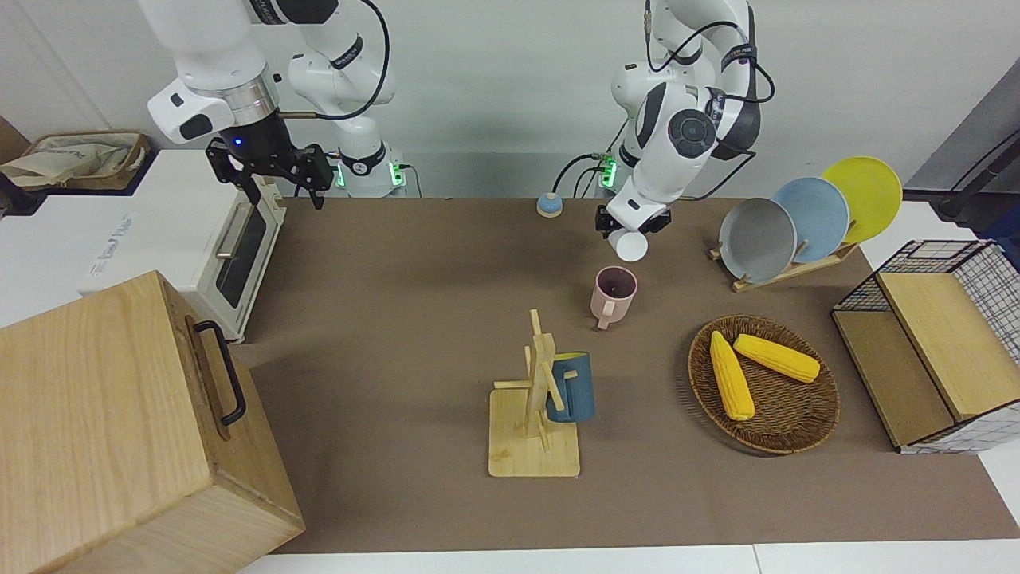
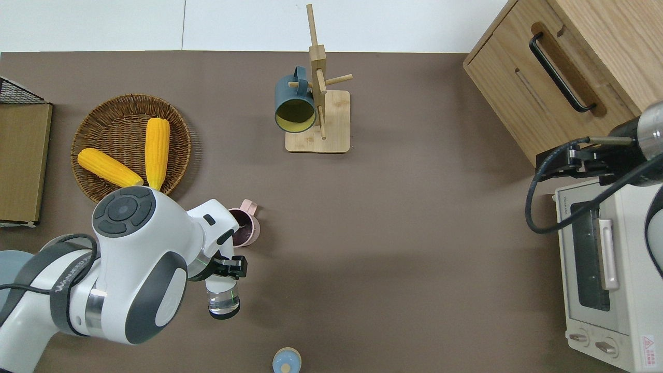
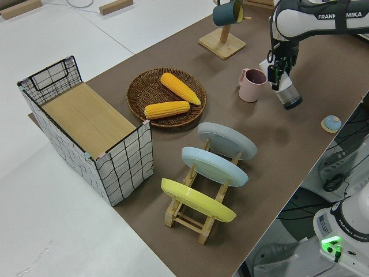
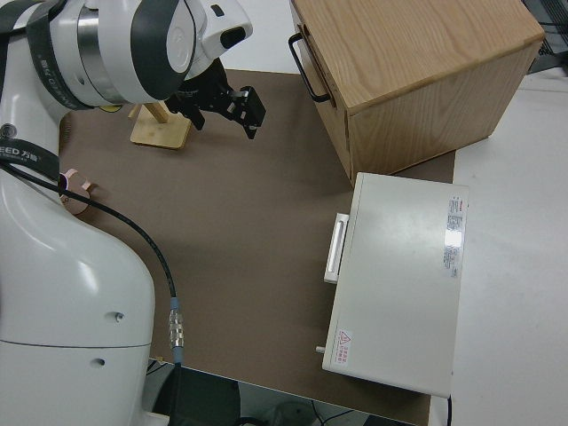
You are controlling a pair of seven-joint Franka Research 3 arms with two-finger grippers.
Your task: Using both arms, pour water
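Note:
My left gripper (image 2: 228, 267) is shut on a clear bottle (image 2: 224, 299), which it holds strongly tilted over the mat. The bottle (image 1: 631, 245) hangs just nearer to the robots than a pink mug (image 1: 613, 296) that stands upright with a dark inside. In the left side view the left gripper (image 3: 275, 71) and the bottle (image 3: 287, 94) sit close beside the mug (image 3: 251, 85) without touching it. I cannot see the bottle's mouth. My right gripper (image 1: 275, 177) is parked and open.
A small blue cap (image 1: 548, 205) lies near the robots' edge. Farther out stand a wooden mug tree (image 1: 535, 399) with a blue mug (image 1: 570, 387), a wicker basket (image 1: 785, 422) holding two corn cobs, a plate rack (image 1: 797, 263), a wire crate (image 1: 988, 279), a toaster oven (image 1: 239, 239) and a wooden box (image 1: 119, 422).

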